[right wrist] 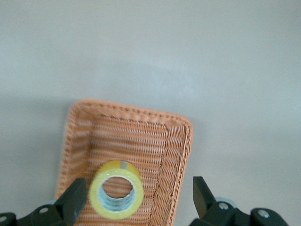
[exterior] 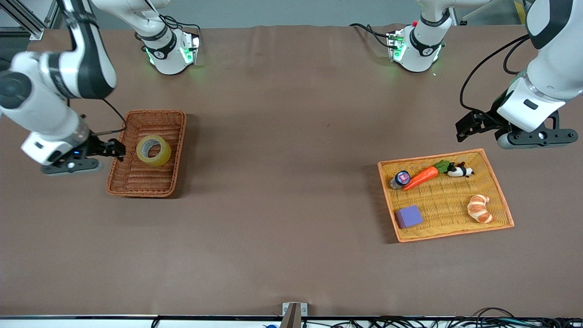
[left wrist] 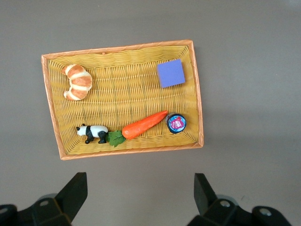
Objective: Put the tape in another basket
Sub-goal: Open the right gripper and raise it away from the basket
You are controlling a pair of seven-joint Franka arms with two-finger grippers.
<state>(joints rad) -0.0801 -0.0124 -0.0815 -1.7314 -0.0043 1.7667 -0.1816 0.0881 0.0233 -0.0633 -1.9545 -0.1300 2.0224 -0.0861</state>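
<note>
Two baskets sit on the brown worktop [exterior: 282,205] in the front view. At frame left, the deep reddish-brown woven wicker basket [exterior: 132,182] holds the wide ring of translucent yellowish packing tape [exterior: 153,150], lying flat on its floor. At frame right, the shallow orange-yellow woven tray [exterior: 448,230] carries a carrot, a panda figure, a croissant, a purple block and a small round tin. I see the right gripper [exterior: 114,149] high above the worktop. The left gripper [exterior: 469,127] waits above the worktop near the tray's upper edge.

My left wrist view shows the jaws spread wide and empty over bare worktop, the tray in mid-frame.

My right wrist view shows the jaws wide apart, gripping nothing, with the tape between and below them in the basket, low in frame.

I judge the move done; only pulling the arm clear remains.
</note>
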